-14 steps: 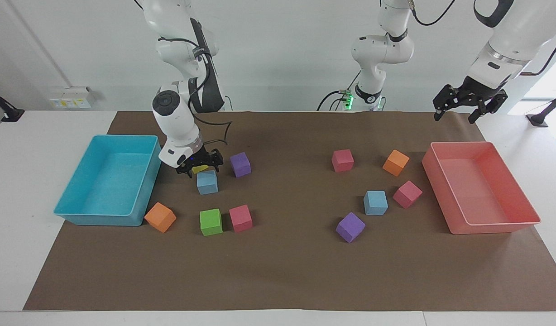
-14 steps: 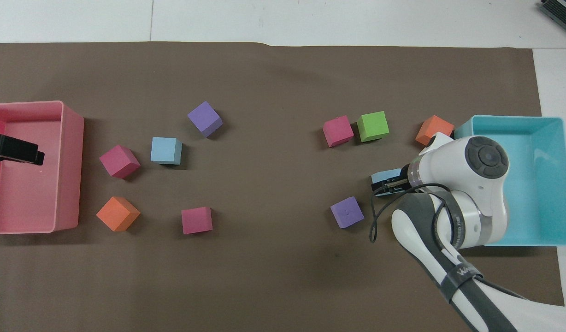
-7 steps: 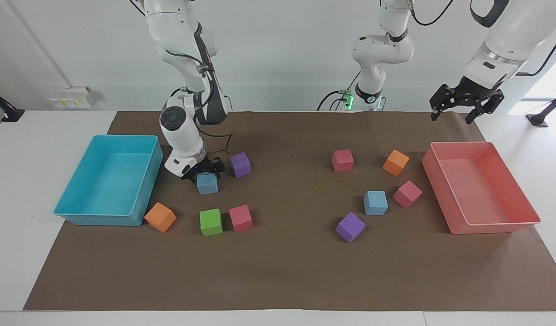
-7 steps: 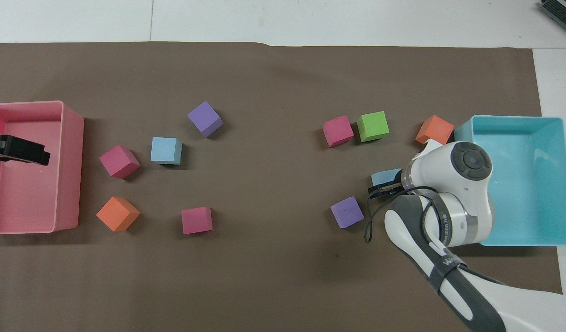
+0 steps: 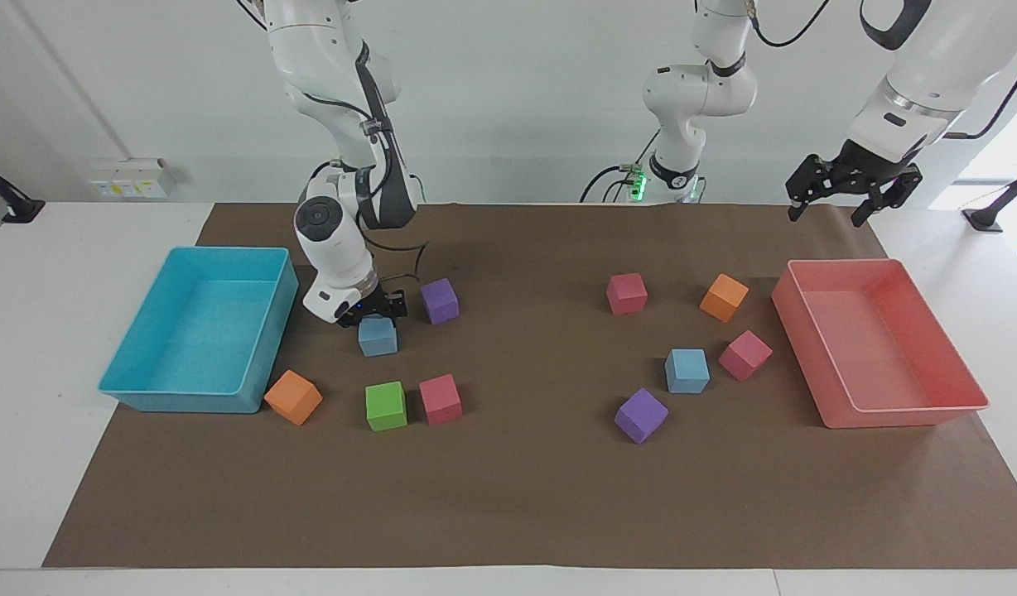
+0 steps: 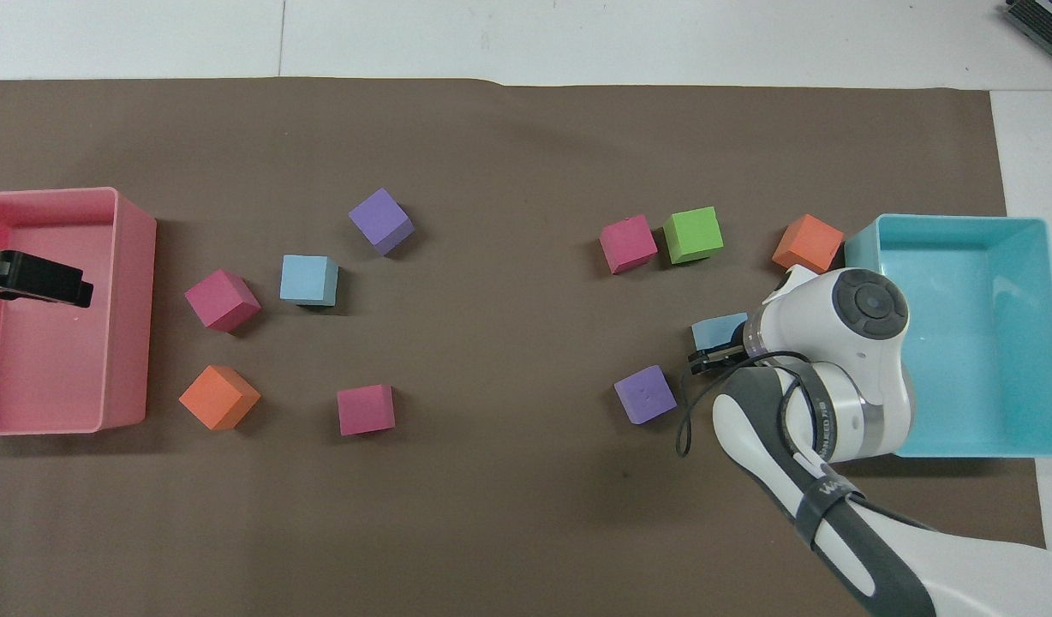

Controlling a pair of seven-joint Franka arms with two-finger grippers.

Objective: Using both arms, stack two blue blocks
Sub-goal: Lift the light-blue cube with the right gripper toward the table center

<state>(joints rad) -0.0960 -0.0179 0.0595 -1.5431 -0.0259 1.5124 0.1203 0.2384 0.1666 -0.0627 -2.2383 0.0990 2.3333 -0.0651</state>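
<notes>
The right gripper (image 5: 374,311) is down low at the small sky-blue foam cube (image 5: 378,336) that sits on the brown paper mat (image 5: 525,497) toward the right arm's end of the bench, beside the large turquoise plastic tray (image 5: 144,389). In the facing view its black fingers sit at the cube's top, on the side nearer the robots; in the overhead view the wrist covers most of the cube, and only its corner toward the middle of the bench shows (image 6: 713,329). The fingers are still closing on the cube.

The relation that counts is that this cube lies directly under the right gripper, slightly farther from the robots than the fingertips. A cube has no long axis, so the approach probably depends only on squaring the fingers to two flat faces.

The second sky-blue foam cube (image 5: 687,370) rests toward the left arm's end of the bench, touching or just beside a pink foam cube (image 5: 745,354) and near a purple foam cube (image 5: 641,415). The left gripper (image 5: 848,197) hangs high, fingers spread, in the overhead view over the pink plastic tray (image 5: 906,414). It waits, well apart from that cube, though it is the nearer arm to it.

A purple foam cube (image 5: 439,300) sits just beside the right gripper and could be nudged.
</notes>
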